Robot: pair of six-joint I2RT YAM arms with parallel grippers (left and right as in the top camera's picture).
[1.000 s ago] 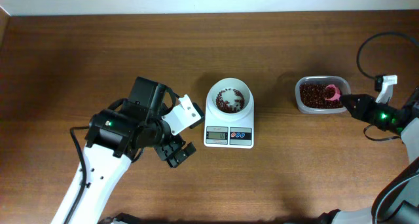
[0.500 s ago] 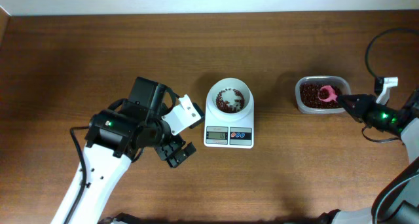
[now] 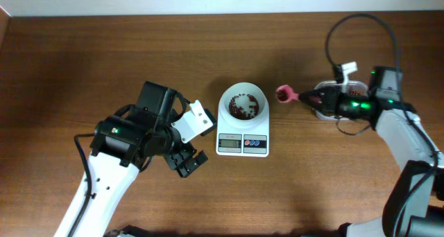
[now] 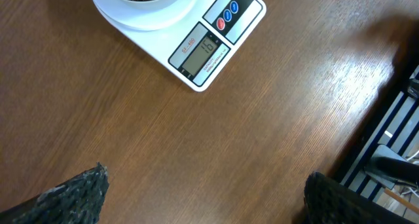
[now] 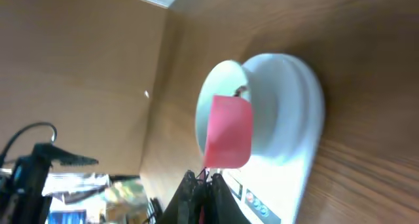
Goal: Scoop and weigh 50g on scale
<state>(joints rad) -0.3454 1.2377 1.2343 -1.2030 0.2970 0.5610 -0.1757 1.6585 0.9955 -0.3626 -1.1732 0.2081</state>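
The white scale (image 3: 242, 144) stands mid-table with a round white bowl (image 3: 242, 91) on it, and dark red-brown beans (image 3: 241, 108) lie in the bowl. My right gripper (image 3: 310, 98) is shut on the handle of a pink scoop (image 3: 284, 93), which hangs just right of the bowl's rim. In the right wrist view the scoop (image 5: 229, 132) is in front of the bowl (image 5: 278, 106); whether it carries beans I cannot tell. My left gripper (image 3: 186, 161) is open and empty, left of the scale. The left wrist view shows the scale (image 4: 209, 44) with its display lit.
A clear plastic tub (image 3: 355, 89) of beans sits at the right, mostly covered by my right arm. A cable loops above that arm. The left arm's body lies across the front left of the table.
My right arm has lifted the pink scoop out of the tub and carried it left to just beside the bowl. The left arm has not moved.
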